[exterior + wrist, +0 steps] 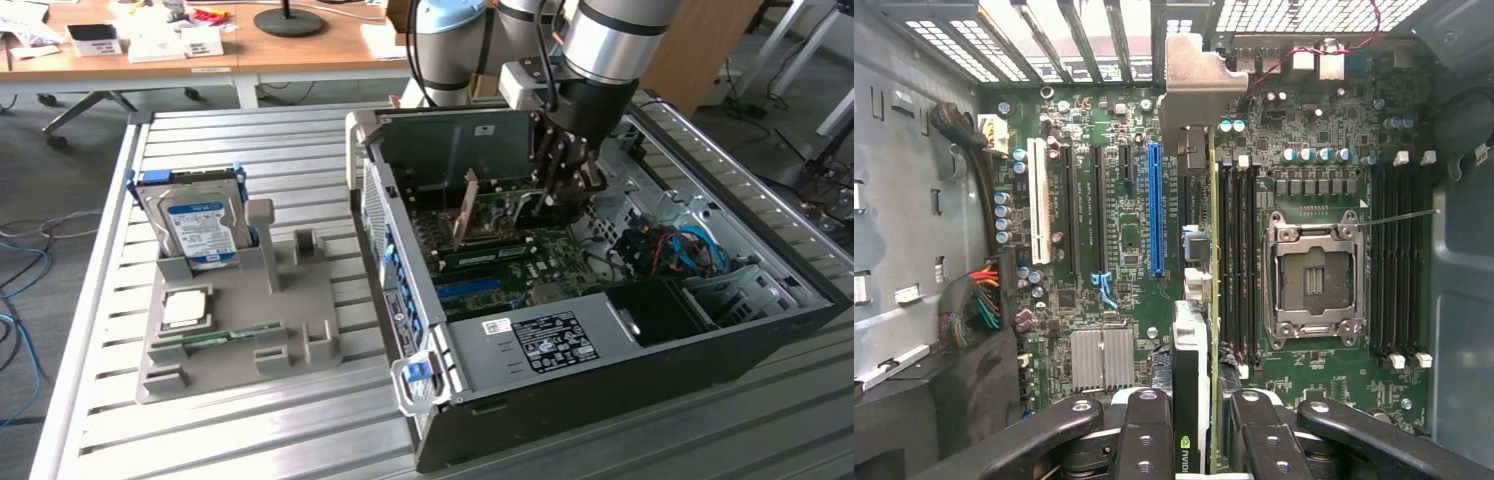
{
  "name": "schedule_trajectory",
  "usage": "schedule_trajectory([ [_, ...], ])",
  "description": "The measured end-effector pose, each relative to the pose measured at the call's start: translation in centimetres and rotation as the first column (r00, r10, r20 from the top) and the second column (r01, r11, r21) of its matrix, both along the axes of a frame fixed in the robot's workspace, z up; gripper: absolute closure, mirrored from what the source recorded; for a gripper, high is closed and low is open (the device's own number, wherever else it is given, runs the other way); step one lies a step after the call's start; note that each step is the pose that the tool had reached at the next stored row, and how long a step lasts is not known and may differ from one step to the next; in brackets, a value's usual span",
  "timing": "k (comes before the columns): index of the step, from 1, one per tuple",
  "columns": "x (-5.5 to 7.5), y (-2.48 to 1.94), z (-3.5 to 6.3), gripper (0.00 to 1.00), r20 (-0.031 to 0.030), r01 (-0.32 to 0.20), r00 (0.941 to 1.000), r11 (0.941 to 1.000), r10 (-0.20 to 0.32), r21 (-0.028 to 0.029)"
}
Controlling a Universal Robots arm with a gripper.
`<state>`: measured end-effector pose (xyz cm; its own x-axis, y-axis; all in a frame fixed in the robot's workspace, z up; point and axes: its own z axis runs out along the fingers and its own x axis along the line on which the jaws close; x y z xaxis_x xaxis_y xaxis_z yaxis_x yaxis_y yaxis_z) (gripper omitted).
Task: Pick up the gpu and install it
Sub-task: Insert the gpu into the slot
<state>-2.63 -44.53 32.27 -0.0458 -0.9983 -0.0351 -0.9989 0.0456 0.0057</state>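
The gpu (1193, 345) is inside the open pc case (641, 370), standing on edge over the motherboard (1114, 250). The gripper (1192, 425) is clamped right on it, with a finger (1144, 440) on each flat side (there's a green logo on the card's near edge in the wrist view). The card sits just beside the long blue slot (1156, 205), between that and the cpu socket (1316, 270). Its metal bracket (1194, 85) is at the vented wall end. Can't tell if the lower edge touches the board.
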Motion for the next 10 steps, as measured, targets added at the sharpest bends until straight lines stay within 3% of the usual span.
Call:
schedule_trajectory([
  [10, 0.00, 0.00, -0.10, 0.73, 0.0000, 0.000, 1.0000, 1.0000, 0.000, 0.0001],
])
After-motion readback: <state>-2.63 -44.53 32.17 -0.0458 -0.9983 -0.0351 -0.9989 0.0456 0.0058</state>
